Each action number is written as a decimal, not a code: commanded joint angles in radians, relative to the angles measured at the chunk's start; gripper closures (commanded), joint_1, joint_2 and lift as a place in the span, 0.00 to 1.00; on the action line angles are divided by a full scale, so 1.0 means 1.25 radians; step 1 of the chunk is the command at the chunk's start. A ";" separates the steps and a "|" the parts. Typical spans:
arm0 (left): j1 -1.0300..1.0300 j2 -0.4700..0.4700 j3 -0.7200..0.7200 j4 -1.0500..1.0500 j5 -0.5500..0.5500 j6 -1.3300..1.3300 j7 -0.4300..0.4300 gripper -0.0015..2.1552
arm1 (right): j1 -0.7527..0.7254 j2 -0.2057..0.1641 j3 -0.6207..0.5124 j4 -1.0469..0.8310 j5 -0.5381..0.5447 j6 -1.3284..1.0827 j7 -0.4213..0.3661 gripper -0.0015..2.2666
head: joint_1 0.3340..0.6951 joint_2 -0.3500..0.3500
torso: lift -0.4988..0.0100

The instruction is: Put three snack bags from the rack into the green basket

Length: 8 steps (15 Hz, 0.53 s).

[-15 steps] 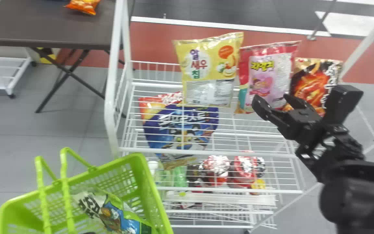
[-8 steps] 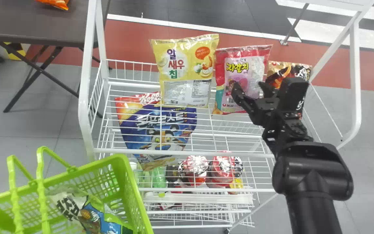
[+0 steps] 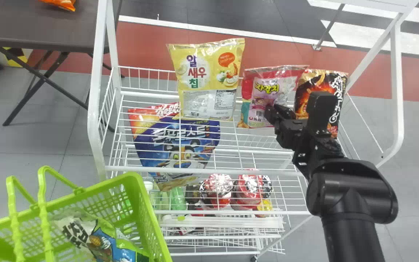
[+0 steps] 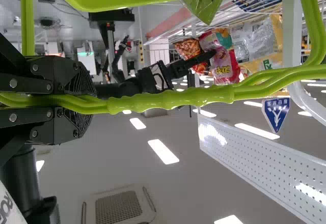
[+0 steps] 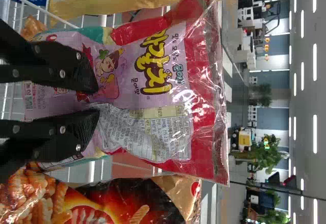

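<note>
My right gripper (image 3: 275, 110) is at the rack's upper shelf, shut on the pink snack bag (image 3: 278, 82). In the right wrist view the gripper (image 5: 97, 100) pinches the front of the pink bag (image 5: 204, 107), which is creased between its fingers. To its left stands a yellow snack bag (image 3: 209, 74); on its right is a black-and-orange one (image 3: 315, 83). The green basket (image 3: 149, 214) is at the lower left with a green-and-blue bag (image 3: 102, 236) inside. In the left wrist view my left gripper (image 4: 90, 101) is shut on the basket's handles (image 4: 173, 98).
A blue bag (image 3: 184, 145) and a red one behind it are on the left of the white wire rack (image 3: 202, 170). Cups and bottles stand below. The rack's post (image 3: 94, 91) rises near the basket; a dark table (image 3: 42, 32) is beyond.
The head view has shifted so the scene sits farther left. My right gripper, open before, has closed on the pink bag, whose top now sits lower and whose front is creased.
</note>
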 commanded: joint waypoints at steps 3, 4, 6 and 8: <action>0.002 0.000 0.000 0.000 0.000 0.002 -0.008 1.00 | 0.046 0.000 -0.026 -0.089 -0.046 -0.008 0.016 0.99 | 1.00 0.17 | 0.98; 0.002 0.000 0.000 0.000 0.000 0.002 -0.008 1.00 | 0.060 0.000 -0.033 -0.124 -0.071 -0.008 0.018 0.99 | 1.00 0.17 | 0.98; 0.002 0.000 -0.001 0.000 0.000 0.002 -0.008 1.00 | 0.089 0.000 -0.044 -0.192 -0.117 0.007 0.038 0.99 | 1.00 0.16 | 0.98; 0.002 0.000 -0.001 -0.001 0.000 0.002 -0.008 1.00 | 0.136 0.001 -0.045 -0.323 -0.179 0.095 0.042 0.99 | 1.00 0.16 | 0.98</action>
